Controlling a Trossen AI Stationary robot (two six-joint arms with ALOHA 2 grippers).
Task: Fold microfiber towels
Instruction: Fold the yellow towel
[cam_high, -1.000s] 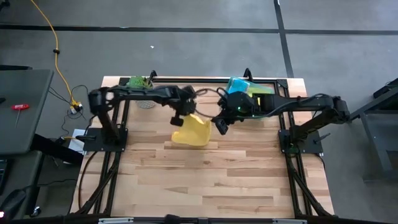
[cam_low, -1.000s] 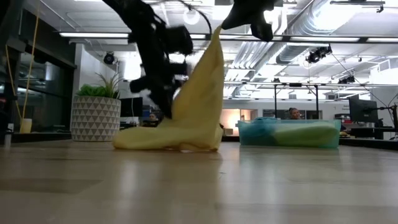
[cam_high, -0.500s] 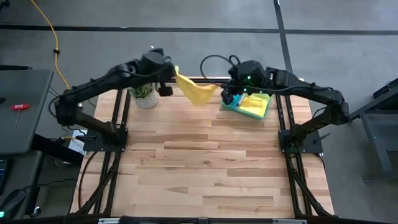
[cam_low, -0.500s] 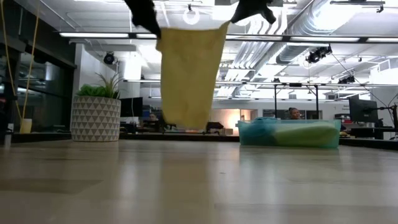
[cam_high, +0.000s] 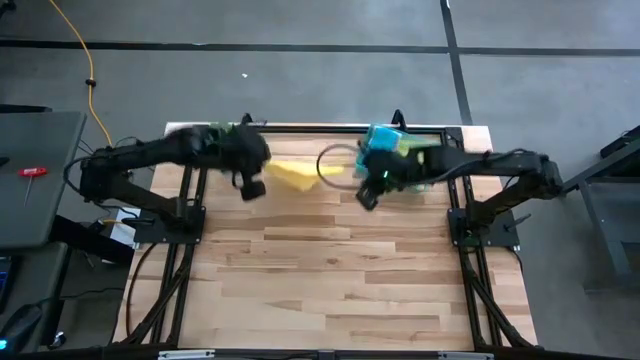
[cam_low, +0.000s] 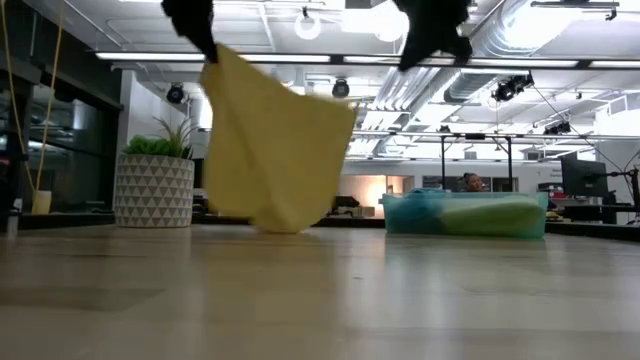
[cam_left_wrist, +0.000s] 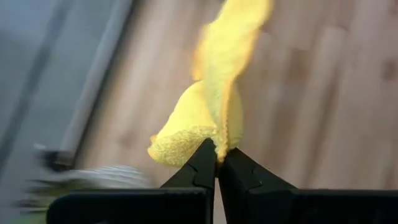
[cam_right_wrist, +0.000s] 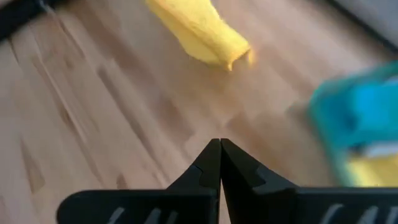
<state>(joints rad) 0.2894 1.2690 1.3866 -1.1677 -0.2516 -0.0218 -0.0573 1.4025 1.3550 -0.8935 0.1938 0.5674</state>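
A yellow microfiber towel (cam_low: 275, 150) hangs in the air over the far middle of the table (cam_high: 330, 270). My left gripper (cam_high: 262, 170) is shut on it at its upper left in the low view. The towel's other upper corner (cam_low: 348, 108) is free. My right gripper (cam_right_wrist: 219, 144) is shut on nothing, to the right of the towel (cam_high: 295, 173) and apart from it. Whether the lower tip (cam_low: 285, 226) touches the table, I cannot tell. More towels, blue and yellow-green, lie in a teal tray (cam_high: 402, 150). My left gripper pinches a bunched bit of the towel's edge (cam_left_wrist: 219, 138) between its two fingertips (cam_left_wrist: 205, 163). The fingers slant down from the table's left side. The towel hangs below and to the right of the hold, spread out in a slack sheet (cam_low: 270, 160).
A potted plant (cam_low: 155, 185) stands at the far left, just behind my left arm. The teal tray (cam_low: 465, 215) sits at the far right, close to my right gripper (cam_high: 363, 197). The near half of the table is bare wood.
My left gripper has risen and swung toward the table's left, lifting the towel off the table. Half a second ago the towel hung between both grippers by its two upper corners. Now the right corner has come free, and my right gripper has moved toward the near edge.
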